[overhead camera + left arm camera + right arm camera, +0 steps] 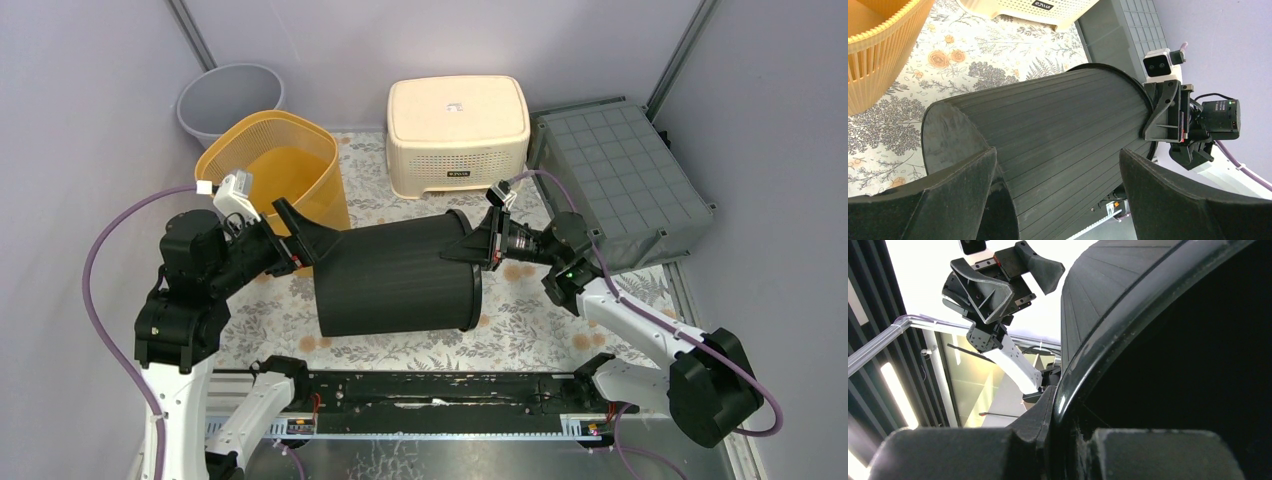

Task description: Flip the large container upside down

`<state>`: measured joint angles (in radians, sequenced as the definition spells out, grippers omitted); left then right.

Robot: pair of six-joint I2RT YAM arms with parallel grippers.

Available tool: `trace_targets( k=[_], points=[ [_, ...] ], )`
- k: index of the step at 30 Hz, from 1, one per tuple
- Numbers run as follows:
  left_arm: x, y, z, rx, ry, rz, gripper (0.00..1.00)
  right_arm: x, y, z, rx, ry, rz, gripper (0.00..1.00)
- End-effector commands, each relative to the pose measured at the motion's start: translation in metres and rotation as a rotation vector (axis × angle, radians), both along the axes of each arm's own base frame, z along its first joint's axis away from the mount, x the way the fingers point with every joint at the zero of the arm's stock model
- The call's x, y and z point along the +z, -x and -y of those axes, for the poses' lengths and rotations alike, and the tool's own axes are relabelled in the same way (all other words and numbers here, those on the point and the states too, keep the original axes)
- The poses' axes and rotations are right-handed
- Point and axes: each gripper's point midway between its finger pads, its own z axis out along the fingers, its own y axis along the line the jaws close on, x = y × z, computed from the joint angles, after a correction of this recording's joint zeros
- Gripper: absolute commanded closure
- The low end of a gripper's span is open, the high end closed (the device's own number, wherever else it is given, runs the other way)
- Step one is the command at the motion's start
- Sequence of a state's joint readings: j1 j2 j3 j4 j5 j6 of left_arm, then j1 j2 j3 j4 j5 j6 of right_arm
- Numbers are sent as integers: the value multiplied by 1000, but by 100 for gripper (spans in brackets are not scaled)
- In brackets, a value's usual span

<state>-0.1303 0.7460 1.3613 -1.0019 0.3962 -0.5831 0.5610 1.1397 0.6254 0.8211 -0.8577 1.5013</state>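
Lying on its side over the bench (530,330), the bin (395,280) sits just beside the orange basket (265,114). Its long axis runs straight away from the basket, base toward it and open mouth at the far end. Your right end effector (472,240) is pinching that mouth's rim. The left end effector (305,243) is spread wide at the base, gripping nothing. I'd guess the flip turns on that rim pinch. The cream box (458,130) has a dark label, too small to read.
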Motion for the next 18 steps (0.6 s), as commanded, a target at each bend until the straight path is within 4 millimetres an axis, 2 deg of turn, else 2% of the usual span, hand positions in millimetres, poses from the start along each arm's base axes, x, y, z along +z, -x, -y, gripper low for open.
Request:
trace_targets(
  k=[1, 8, 14, 18],
  points=[
    [0, 1, 5, -46, -14, 27, 0, 29, 8, 6, 8, -84, 117, 100],
    [-18, 4, -3, -13, -45, 4, 0, 19, 10, 8, 2, -78, 106, 100],
    [-55, 1, -2, -8, -40, -70, 0, 11, 13, 10, 6, -73, 98, 100],
    [-67, -1, -4, 14, -41, -74, 0, 10, 14, 10, 13, -68, 96, 100]
  ],
)
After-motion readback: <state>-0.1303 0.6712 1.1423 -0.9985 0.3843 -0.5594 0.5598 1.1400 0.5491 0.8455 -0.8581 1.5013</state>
